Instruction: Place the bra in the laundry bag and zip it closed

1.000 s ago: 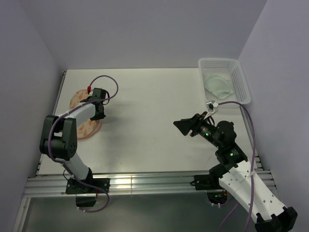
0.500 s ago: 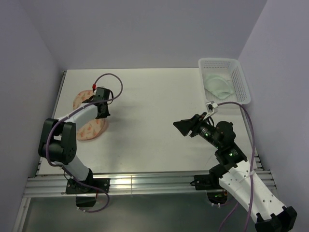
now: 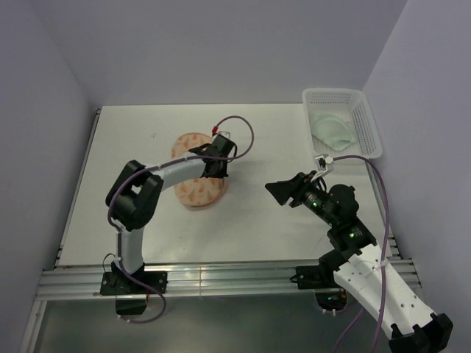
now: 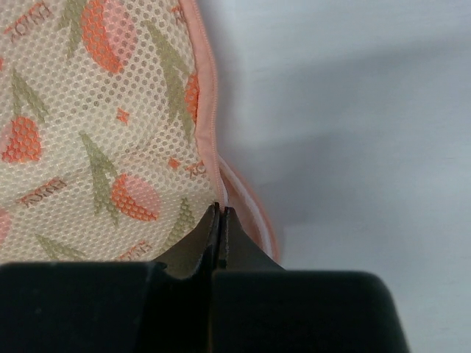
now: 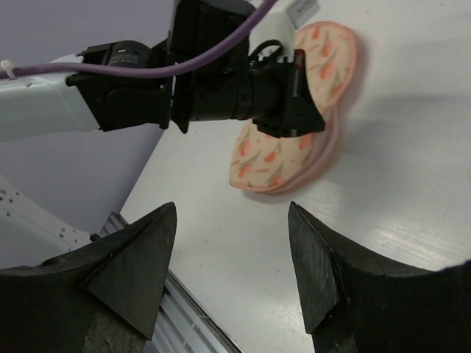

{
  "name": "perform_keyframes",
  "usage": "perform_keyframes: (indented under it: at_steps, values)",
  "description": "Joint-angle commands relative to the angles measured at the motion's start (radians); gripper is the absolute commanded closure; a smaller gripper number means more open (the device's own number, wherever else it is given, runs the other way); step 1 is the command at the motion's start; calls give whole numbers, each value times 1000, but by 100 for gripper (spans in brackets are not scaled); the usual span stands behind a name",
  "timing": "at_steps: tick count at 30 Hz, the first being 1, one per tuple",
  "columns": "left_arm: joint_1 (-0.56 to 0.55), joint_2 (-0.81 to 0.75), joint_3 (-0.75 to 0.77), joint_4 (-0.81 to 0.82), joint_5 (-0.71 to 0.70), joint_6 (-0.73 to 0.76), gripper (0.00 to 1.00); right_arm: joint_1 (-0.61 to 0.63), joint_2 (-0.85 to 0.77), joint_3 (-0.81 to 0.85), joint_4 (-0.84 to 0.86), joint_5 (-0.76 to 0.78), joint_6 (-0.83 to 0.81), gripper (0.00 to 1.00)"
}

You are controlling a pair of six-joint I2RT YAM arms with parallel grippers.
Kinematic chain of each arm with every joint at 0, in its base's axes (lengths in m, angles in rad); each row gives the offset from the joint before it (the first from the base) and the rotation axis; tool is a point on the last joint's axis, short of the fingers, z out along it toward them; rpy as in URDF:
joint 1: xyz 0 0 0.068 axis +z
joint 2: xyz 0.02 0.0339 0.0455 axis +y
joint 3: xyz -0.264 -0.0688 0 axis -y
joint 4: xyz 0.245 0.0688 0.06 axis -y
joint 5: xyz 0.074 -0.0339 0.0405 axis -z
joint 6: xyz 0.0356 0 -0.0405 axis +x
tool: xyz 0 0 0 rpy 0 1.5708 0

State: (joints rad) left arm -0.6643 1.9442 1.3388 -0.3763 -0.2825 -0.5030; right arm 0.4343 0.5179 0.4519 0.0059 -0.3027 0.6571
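Note:
The laundry bag (image 3: pixel 193 193) lies closed on the table near its middle, cream-pink with orange and green print. My left gripper (image 3: pixel 218 173) is at the bag's right edge. In the left wrist view the bag (image 4: pixel 96 132) fills the upper left, and the gripper (image 4: pixel 219 210) is shut on its pink zip rim. The right wrist view also shows the bag (image 5: pixel 276 165) with the left arm over it. The mint-green bra (image 3: pixel 335 131) lies in the white basket (image 3: pixel 335 94) at the back right. My right gripper (image 3: pixel 280 193) is open and empty above the table, right of the bag (image 5: pixel 232 213).
The white perforated basket stands against the right wall at the table's far corner. Purple cables loop over both arms. The metal rail (image 3: pixel 221 279) runs along the table's near edge.
My left gripper has dragged the laundry bag from the table's far left to near its middle. The right arm has not moved.

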Motion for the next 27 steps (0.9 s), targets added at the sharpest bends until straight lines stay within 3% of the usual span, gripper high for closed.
perform_keyframes:
  at_steps: [1, 5, 10, 19, 27]
  values:
    - [-67, 56, 147, 31, 32, -25, 100, 6, -31, -5, 10, 46, -14, 30]
    - [-93, 59, 188, 80, 71, -80, 100, 6, -64, 10, -33, 80, -39, 32]
    - [-93, -20, 120, 177, 131, -201, 100, 6, -65, 36, -90, 86, -63, 40]
    - [-38, -316, -154, 442, 193, -370, 100, 6, -10, 25, -106, 86, -97, 43]
    - [77, -609, -404, 436, 132, -361, 100, 6, 165, 19, -47, 188, -63, 42]
